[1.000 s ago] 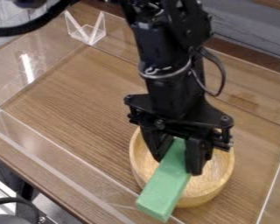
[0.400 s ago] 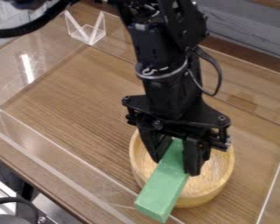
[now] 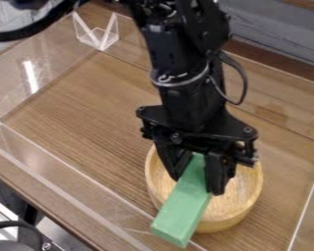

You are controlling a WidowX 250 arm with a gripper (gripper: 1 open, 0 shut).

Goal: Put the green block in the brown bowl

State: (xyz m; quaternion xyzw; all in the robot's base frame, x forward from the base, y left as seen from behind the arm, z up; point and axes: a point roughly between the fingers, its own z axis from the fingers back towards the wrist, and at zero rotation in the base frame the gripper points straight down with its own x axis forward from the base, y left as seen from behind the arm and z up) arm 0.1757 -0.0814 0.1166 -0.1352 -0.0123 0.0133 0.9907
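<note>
Camera view: the black gripper (image 3: 199,169) is pointing steeply down over the brown bowl (image 3: 238,211), its fingers clenching the upper end of the green block (image 3: 186,208). The block is slanting down across the bowl's near rim, its lower end overhanging the wooden table (image 3: 81,108).

soft even overhead light, faint glare on clear panels (image 3: 42,147), slightly grainy low-resolution view
</note>
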